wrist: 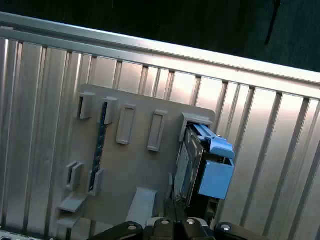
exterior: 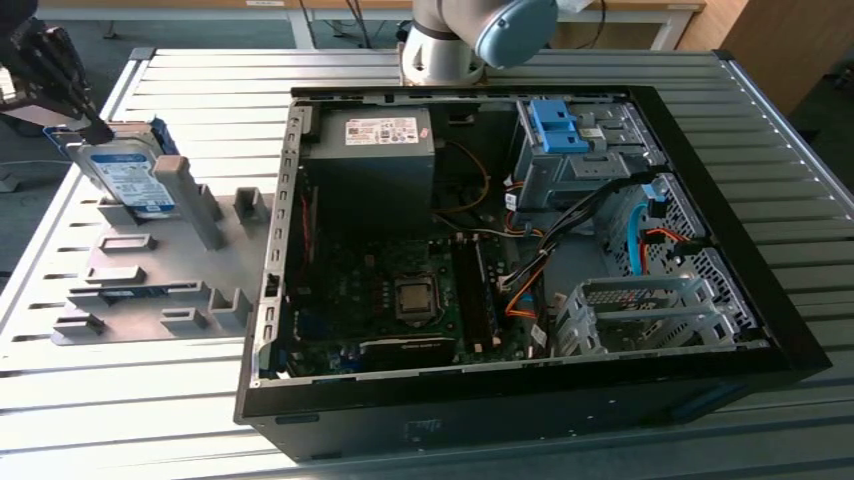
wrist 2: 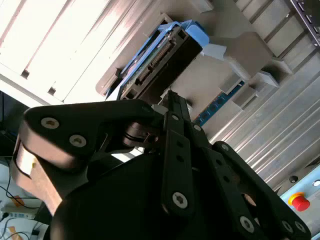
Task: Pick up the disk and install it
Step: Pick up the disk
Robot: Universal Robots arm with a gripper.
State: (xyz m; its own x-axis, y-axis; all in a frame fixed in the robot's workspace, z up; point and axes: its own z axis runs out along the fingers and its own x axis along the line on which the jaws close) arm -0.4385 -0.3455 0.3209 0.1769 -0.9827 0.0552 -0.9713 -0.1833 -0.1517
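The disk (exterior: pixel 127 178), a silver drive with a blue-and-white label in a blue carrier frame, stands on edge in a slot of the grey holder plate (exterior: pixel 147 300) at the exterior view's left. My black gripper (exterior: pixel 88 128) hangs right at the disk's upper far corner. In the second wrist view the gripper (wrist 2: pixel 162 103) ends against the disk's connector end (wrist 2: pixel 160 60). The first wrist view has the disk (wrist: pixel 192 165) just beyond the gripper (wrist: pixel 176 204), still seated in the holder.
An open computer case (exterior: pixel 787 330) lies in the table's middle, holding a dark power supply (exterior: pixel 374 160), a blue drive carrier (exterior: pixel 554 125) and a metal drive cage (exterior: pixel 641 310). A thin circuit strip (wrist: pixel 101 142) stands in the holder plate. A red button (wrist 2: pixel 300 202) sits off the table's edge.
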